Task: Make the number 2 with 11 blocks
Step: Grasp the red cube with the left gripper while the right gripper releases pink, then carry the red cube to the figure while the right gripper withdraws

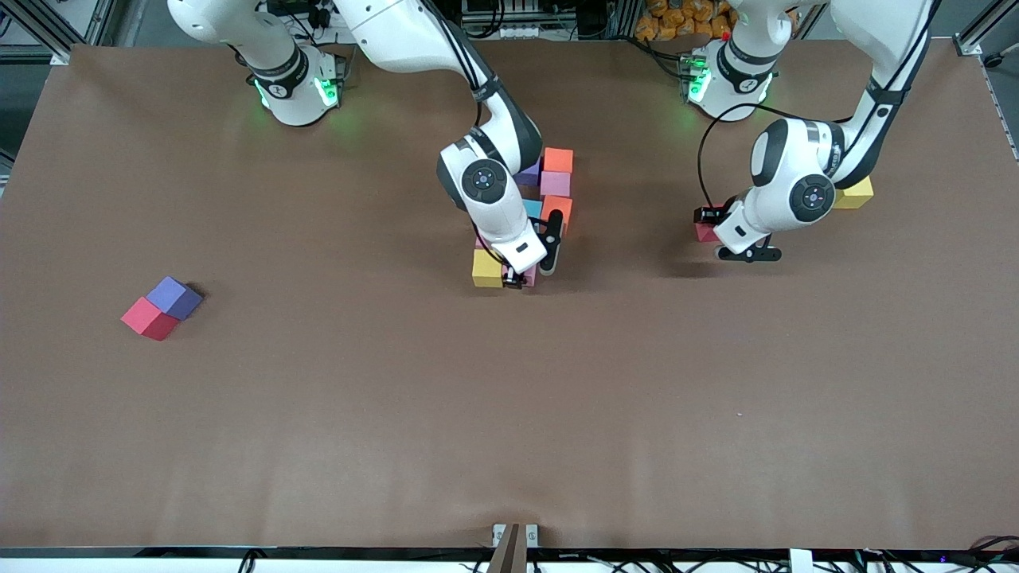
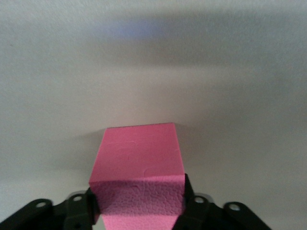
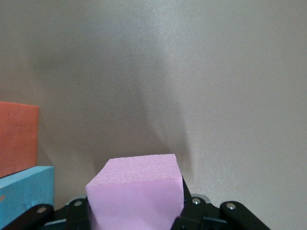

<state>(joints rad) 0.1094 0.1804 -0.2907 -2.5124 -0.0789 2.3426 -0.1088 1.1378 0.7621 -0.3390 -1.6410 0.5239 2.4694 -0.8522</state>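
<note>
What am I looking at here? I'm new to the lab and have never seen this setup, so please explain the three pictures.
These are two white robot arms at a brown table, each ending in a two-finger gripper. The wide picture comes from a high camera facing the robots; the other two come from cameras on each arm's wrist, looking past the fingers.

Small foam cubes lie on the table. Mid-table is a cluster: a yellow block, orange blocks, a pink block, a purple block and a light blue block. The right gripper is down there, shut on a light pink block.

The left gripper is low at its end of the table, beside another yellow block, with its fingers around a deep pink block.

A red block and a second purple block touch each other, toward the right arm's end.
</note>
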